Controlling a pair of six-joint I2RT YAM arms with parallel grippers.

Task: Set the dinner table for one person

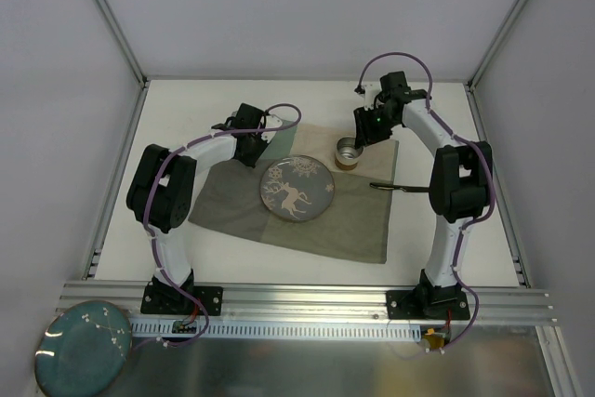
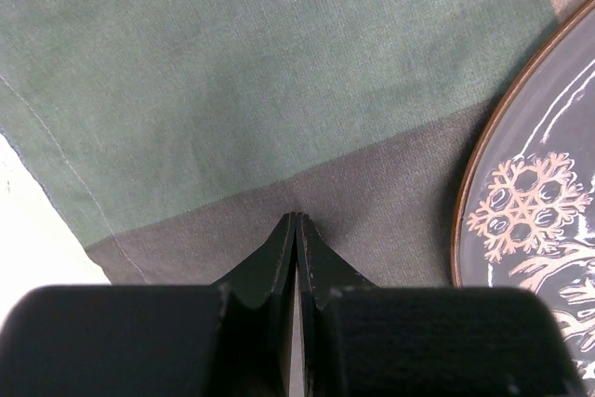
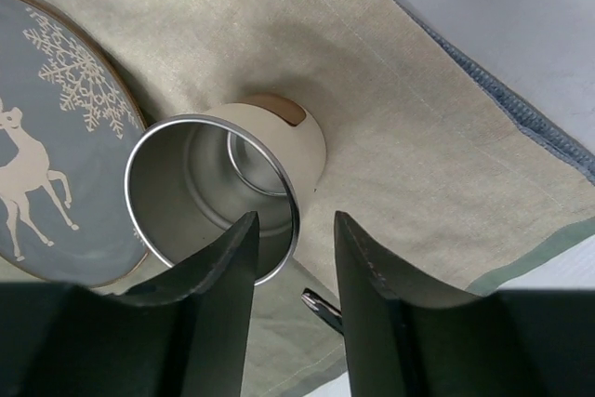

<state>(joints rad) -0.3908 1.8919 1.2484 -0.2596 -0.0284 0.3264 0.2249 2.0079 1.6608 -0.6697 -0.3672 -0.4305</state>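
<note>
On the white dinner table [image 1: 177, 113] lies a green-and-beige cloth mat [image 1: 232, 206]. A grey plate with a deer and snowflakes [image 1: 296, 189] sits at the mat's middle. A metal-lined cream cup [image 1: 349, 150] stands upright on the mat's far right corner. My right gripper [image 3: 296, 230] is open just above the cup [image 3: 218, 197], one finger over its inside and one outside, the rim between them untouched. A dark-handled utensil [image 1: 400, 188] lies on the mat's right edge, its tip [image 3: 321, 307] showing below the jaws. My left gripper [image 2: 296, 220] is shut and empty over the mat [image 2: 232, 72], left of the plate [image 2: 535, 202].
A teal plate [image 1: 82, 348] rests on the metal shelf at the near left, outside the table frame. Aluminium frame bars [image 1: 116, 169] edge the tabletop. Bare white table lies left of, behind and in front of the mat.
</note>
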